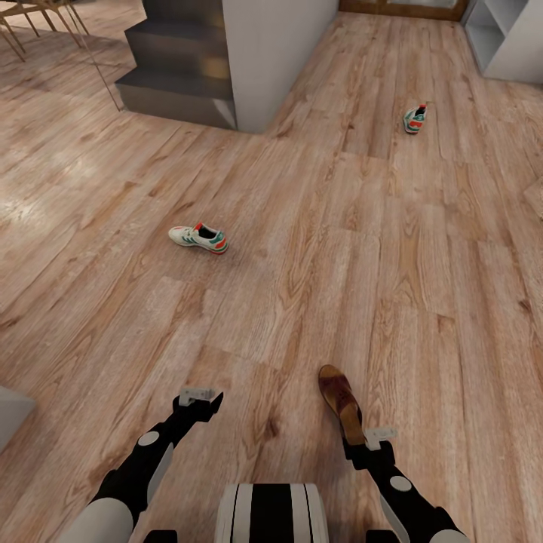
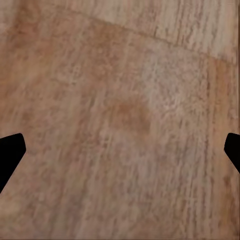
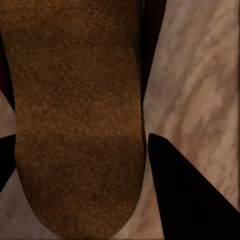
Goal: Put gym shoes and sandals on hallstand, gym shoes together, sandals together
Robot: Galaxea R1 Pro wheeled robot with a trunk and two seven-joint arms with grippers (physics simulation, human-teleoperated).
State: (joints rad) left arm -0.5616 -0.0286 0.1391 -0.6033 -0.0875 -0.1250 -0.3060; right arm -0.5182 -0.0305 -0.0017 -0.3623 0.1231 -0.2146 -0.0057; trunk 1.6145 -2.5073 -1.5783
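My right fingers (image 3: pixel 185 195) flanked the sandal (image 1: pixel 341 403), apparently pinching its heel end; left fingers (image 2: pixel 11 155) were spread over bare corridor floor (image 1: pixel 339 249). Two gym shoes (image 1: pixel 198 238) (image 1: pixel 414 118) lay well apart. Next: carry it to the hallstand (image 1: pixel 507 38).

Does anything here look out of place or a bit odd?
Yes: footwear is scattered. One gym shoe lies mid-floor, its mate sits far off, near a grey cabinet, and a brown sandal sticks out from the right gripper. The left gripper is open and empty.
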